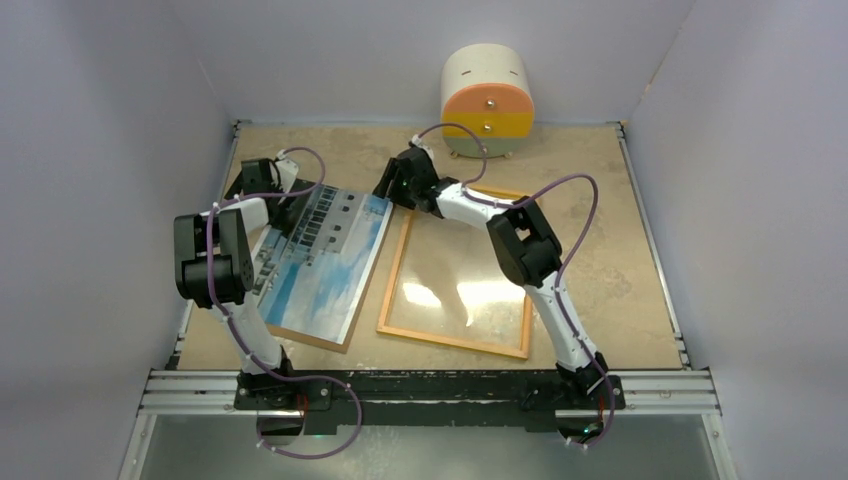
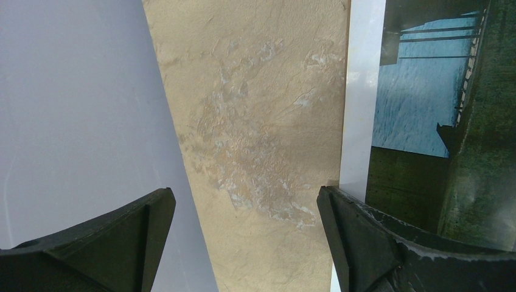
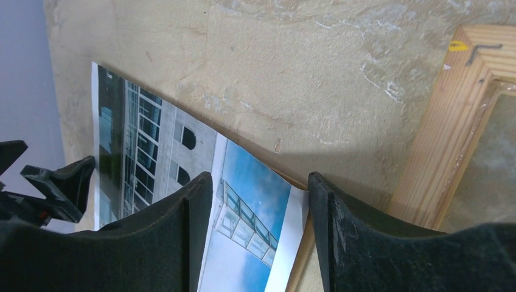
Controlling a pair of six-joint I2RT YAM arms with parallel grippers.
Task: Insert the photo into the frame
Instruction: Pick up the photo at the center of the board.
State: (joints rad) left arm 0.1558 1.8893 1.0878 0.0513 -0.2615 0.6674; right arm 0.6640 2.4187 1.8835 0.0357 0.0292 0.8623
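The photo [image 1: 330, 265], a print of a white building under blue sky, lies face up on the table's left half, on a brown backing board [image 1: 312, 338]. The frame [image 1: 395, 270] lies to its right, light wood back up, glass pane glinting. My right gripper [image 1: 390, 193] is at the photo's far right corner. In the right wrist view the photo [image 3: 152, 146] has its white-edged corner in the gap of the right gripper [image 3: 258, 204], whose jaws stand apart and open. My left gripper [image 2: 246, 210] is wide open over bare table, one fingertip [image 2: 341, 213] beside the photo's white border [image 2: 362, 91].
A round cream cabinet [image 1: 487, 100] with orange and yellow drawers stands at the back wall. Grey walls close in the left, right and back sides. The frame's wooden corner [image 3: 450, 121] lies just right of my right gripper. The left gripper [image 1: 270, 190] is close to the left wall.
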